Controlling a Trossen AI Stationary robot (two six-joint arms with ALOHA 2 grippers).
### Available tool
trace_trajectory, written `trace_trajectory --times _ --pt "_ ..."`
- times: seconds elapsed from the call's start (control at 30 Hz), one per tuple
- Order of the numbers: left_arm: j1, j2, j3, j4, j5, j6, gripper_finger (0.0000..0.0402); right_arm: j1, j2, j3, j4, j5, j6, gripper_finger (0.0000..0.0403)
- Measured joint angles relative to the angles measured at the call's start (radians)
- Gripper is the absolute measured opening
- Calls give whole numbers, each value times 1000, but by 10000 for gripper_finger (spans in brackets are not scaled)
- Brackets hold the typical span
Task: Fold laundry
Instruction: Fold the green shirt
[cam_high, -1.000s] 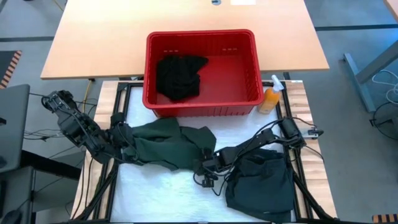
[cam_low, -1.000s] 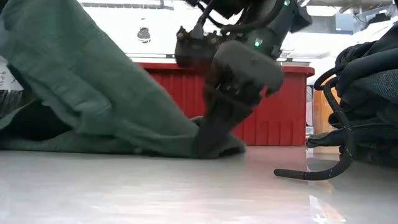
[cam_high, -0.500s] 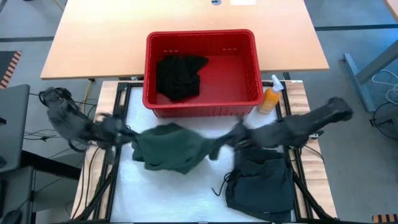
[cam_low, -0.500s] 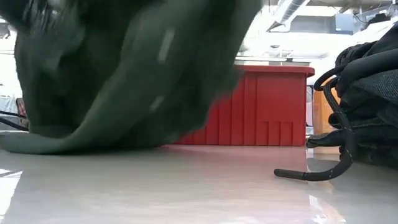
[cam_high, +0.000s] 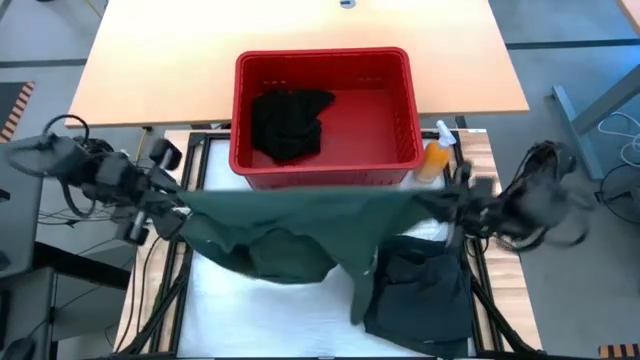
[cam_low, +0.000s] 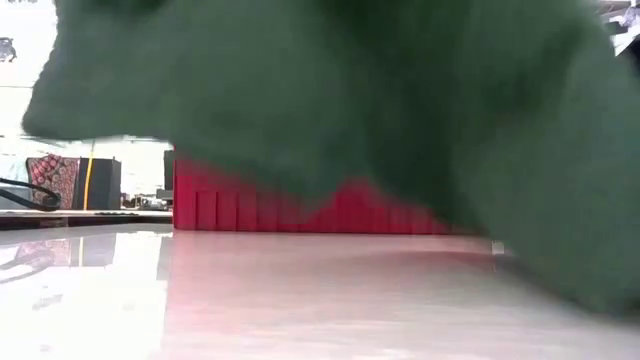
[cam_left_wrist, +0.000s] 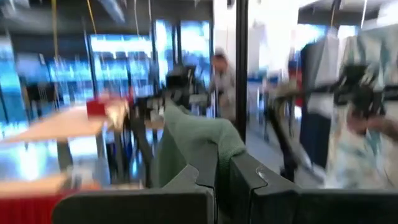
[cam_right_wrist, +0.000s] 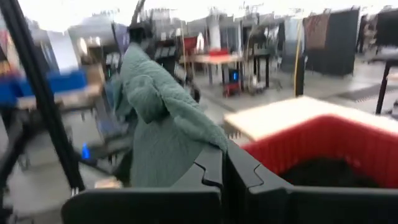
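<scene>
Now the left gripper (cam_high: 178, 212), at the table's left edge, is clamped shut on one end of the green shirt (cam_high: 300, 225). The shirt hangs stretched across the table in front of the red basket (cam_high: 400, 165), its lower folds drooping toward the white tabletop (cam_high: 260, 310); in the low view it fills most of the frame. A black garment (cam_high: 288, 122) lies in the basket's left part. Near right, a dark teal garment (cam_high: 420, 290) is piled on the table. An orange bottle (cam_high: 436, 155) stands by the basket's right corner. The right gripper (cam_high: 448, 208), at the right edge, is pinched shut on the shirt's other end
</scene>
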Motion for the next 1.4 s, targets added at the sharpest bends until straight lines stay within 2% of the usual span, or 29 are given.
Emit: trace_trajectory --times 0.1,0.17,0.23,0.33,0.47,0.6,0.73,0.9,1.03,1.27,1.4 --pt "0 22 0 -161 -24 -118 0 -47 76 -1 -133 -5 166 19" --pt "0 45 0 -264 -25 -217 0 -89 139 -1 -191 -50 263 19" --pt "0 72 0 -358 9 -317 0 -132 209 -1 -198 -148 340 19" --pt "0 112 0 -443 116 -433 0 -188 302 -2 -166 -356 417 19" --pt "-1 147 -1 -478 195 -468 0 -288 391 -2 -139 -512 471 20" --pt "0 117 0 -533 176 -492 0 -430 469 -2 -122 -670 480 20" --pt "0 55 0 -714 61 -609 0 -530 584 -1 -2 -842 502 21" --pt "0 6 0 -899 -37 -717 0 -632 716 -2 53 -878 534 27" --pt "0 -6 0 -982 -50 -778 0 -690 763 -1 68 -963 578 58" --pt "0 1 0 -1108 -43 -848 0 -682 714 -1 -6 -1069 538 135" --pt "0 2 0 -1117 -26 -853 0 -661 656 0 -103 -1094 535 162"
